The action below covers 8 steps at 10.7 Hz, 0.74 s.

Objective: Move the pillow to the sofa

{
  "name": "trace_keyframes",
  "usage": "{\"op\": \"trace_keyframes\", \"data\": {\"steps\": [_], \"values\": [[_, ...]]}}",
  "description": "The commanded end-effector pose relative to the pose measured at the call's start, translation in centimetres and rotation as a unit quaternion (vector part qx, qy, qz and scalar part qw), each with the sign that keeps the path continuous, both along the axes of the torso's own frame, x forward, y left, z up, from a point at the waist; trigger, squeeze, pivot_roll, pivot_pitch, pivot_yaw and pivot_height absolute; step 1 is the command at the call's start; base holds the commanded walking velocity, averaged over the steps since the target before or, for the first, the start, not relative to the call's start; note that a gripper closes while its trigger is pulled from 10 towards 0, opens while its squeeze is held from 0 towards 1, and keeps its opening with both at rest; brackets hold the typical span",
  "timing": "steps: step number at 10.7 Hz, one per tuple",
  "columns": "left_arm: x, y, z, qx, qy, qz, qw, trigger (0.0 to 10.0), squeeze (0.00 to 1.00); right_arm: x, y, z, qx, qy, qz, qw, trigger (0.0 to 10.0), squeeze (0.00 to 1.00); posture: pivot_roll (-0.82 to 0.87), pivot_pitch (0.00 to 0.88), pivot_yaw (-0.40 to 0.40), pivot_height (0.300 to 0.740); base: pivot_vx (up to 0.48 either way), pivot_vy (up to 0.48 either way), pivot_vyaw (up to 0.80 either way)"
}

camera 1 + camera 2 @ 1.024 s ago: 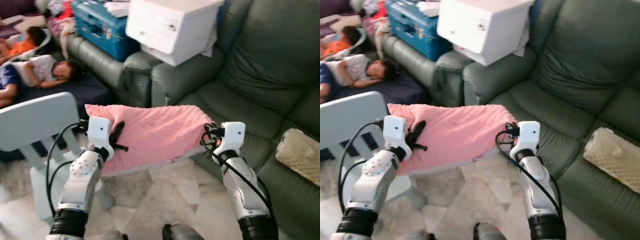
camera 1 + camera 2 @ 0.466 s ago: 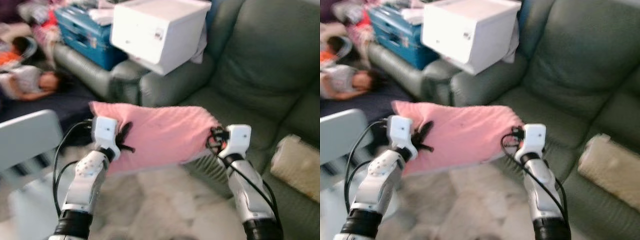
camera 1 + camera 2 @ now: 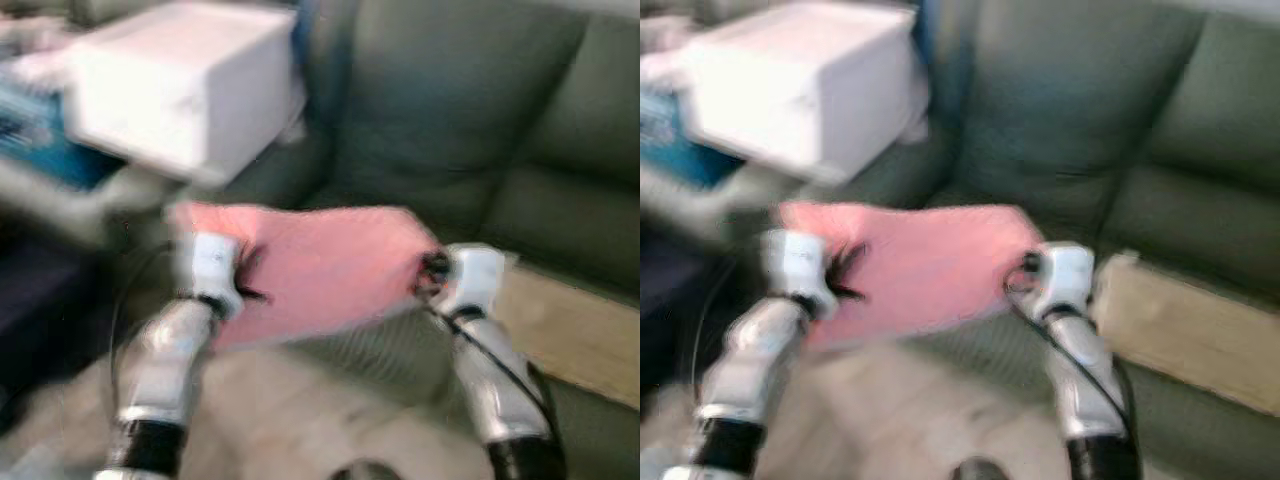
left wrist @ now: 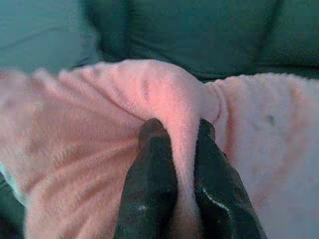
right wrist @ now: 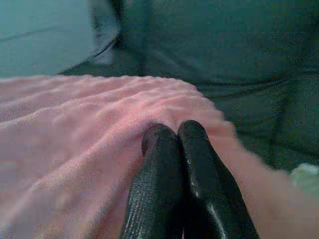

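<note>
A pink pillow [image 3: 325,265] hangs stretched between my two grippers, in front of the dark green sofa [image 3: 450,130]. My left gripper [image 3: 243,275] is shut on the pillow's left edge; in the left wrist view a fold of pink fabric [image 4: 182,119] sits pinched between its fingers [image 4: 152,184]. My right gripper [image 3: 430,272] is shut on the right edge, its fingers [image 5: 169,174] pressed together on the cloth. The pillow's far edge lies over the front of the sofa seat [image 3: 400,340]. The head views are blurred.
A large white box [image 3: 175,85] rests on the sofa arm at the left. A beige cushion [image 3: 570,335] lies on the seat to the right. Pale floor [image 3: 300,420] spreads below my arms.
The camera has swung right and toward the sofa, so the box, chair and people slid left, some out of view. Both grippers keep their hold on the pillow.
</note>
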State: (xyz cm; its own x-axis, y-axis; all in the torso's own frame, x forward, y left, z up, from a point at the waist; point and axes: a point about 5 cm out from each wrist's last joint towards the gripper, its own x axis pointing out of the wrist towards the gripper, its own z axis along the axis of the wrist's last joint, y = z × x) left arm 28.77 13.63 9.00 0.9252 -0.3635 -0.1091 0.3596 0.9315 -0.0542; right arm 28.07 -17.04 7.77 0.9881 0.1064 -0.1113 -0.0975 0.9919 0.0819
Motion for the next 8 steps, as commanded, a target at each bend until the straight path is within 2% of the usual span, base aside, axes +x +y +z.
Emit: {"op": "trace_keyframes", "data": {"steps": [1, 4, 5, 8], "values": [[0.25, 1.19, 0.60, 0.007, -0.012, 0.014, 1.000, 10.0, 0.00, 0.47, 1.13, 0.77, 0.007, -0.017, 0.014, 1.000, 10.0, 0.00, -0.04, 0.000, -0.039, 0.740, 0.364, 0.311, -0.80], [0.43, 1.24, 0.53, 0.008, -0.010, 0.016, 1.000, 10.0, 0.00, 0.62, 1.21, 0.81, 0.007, -0.019, 0.016, 1.000, 10.0, 0.00, -0.03, 0.000, -0.040, 0.740, 0.301, 0.373, -0.71], [0.43, 1.22, 0.53, 0.008, -0.009, 0.016, 1.000, 10.0, 0.00, 0.67, 1.25, 0.81, 0.007, -0.019, 0.017, 1.000, 10.0, 0.00, -0.03, 0.000, -0.041, 0.740, 0.000, 0.424, -0.41], [0.40, 1.13, 0.61, 0.012, -0.013, 0.009, 1.000, 10.0, 0.00, 0.74, 1.43, 0.73, 0.007, -0.018, 0.019, 1.000, 10.0, 0.00, -0.02, 0.000, -0.039, 0.740, 0.000, 0.450, 0.00]]}}
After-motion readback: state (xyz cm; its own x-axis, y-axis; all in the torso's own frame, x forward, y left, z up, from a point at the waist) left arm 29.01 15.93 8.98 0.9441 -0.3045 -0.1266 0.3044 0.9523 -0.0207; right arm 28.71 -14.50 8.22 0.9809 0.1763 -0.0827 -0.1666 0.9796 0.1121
